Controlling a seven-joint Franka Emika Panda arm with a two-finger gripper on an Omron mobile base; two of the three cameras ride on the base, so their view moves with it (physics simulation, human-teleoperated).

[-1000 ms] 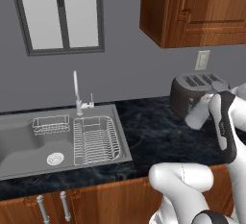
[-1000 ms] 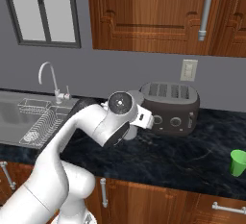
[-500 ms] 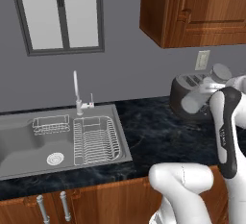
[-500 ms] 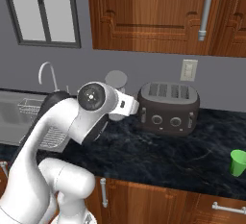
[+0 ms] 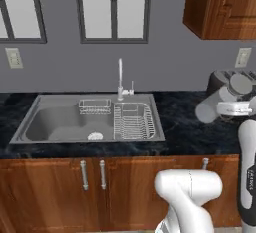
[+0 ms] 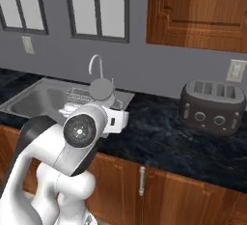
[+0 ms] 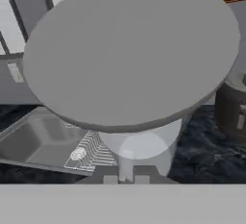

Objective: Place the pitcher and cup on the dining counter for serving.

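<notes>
I'm mid-carry: the fingers (image 7: 126, 179) are clenched on the grey pitcher (image 7: 132, 55), held up to the right of the sink (image 5: 60, 122). Next I judge the base must turn toward the dining counter. The right base view shows the toaster (image 6: 212, 106) whole; the hand view catches just its edge.

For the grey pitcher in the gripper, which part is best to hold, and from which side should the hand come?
Probably the thin part on the pitcher's side nearest the hand, approached from that side. The gripper is shut on it there, jaws nearly together. The round body and the wide grey end look too broad for the jaws. What exactly that thin part is cannot be told.
</notes>
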